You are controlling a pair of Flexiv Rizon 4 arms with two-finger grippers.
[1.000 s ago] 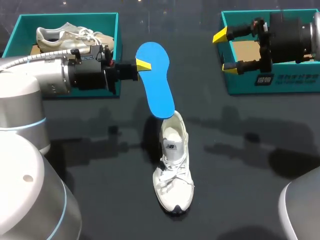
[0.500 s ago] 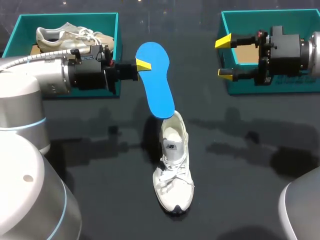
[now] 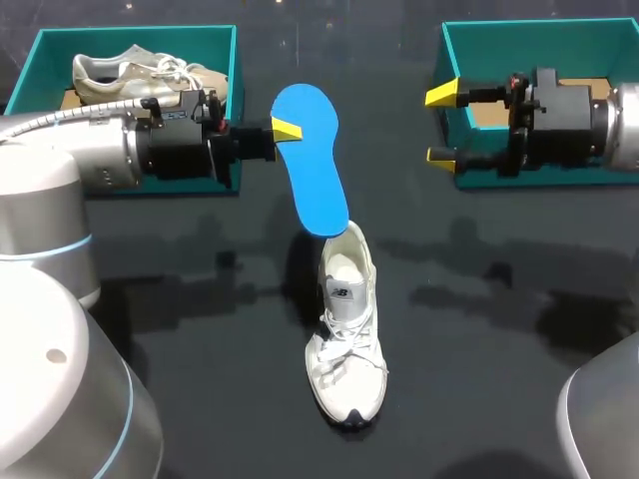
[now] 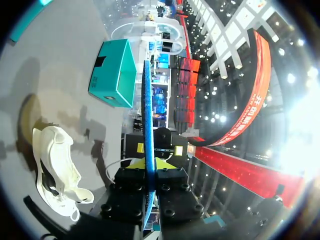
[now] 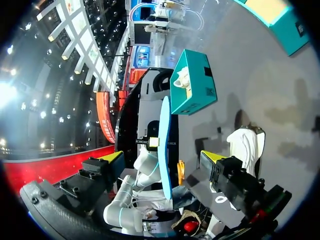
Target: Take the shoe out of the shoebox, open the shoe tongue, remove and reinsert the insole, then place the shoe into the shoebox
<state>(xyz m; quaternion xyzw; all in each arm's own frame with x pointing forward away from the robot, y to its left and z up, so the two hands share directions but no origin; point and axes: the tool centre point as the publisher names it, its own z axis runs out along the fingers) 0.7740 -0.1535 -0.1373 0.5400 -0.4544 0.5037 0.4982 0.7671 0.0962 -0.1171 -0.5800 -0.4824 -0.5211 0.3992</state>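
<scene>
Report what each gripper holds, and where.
Left gripper: blue insole, by its side edge near the end farthest from the shoe. Right gripper: open, empty.

1. The one piece of furniture in view is the table (image 3: 469,399). From the head view its top is dark, near black, smooth and all one colour.
2. The top has a dull sheen, with lighter and darker areas merging across its middle.
3. Broad shadows (image 3: 589,319) lie on it toward the view's right, and a fainter one lies left of the middle. All have soft edges.
4. Smaller dark blots (image 3: 225,261) sit on the surface between these.
5. From the left wrist view the table top is an even grey, with a rounded, soft-edged shadow on it.
6. From the right wrist view it is also plain grey, crossed by several blurred shadows.
</scene>
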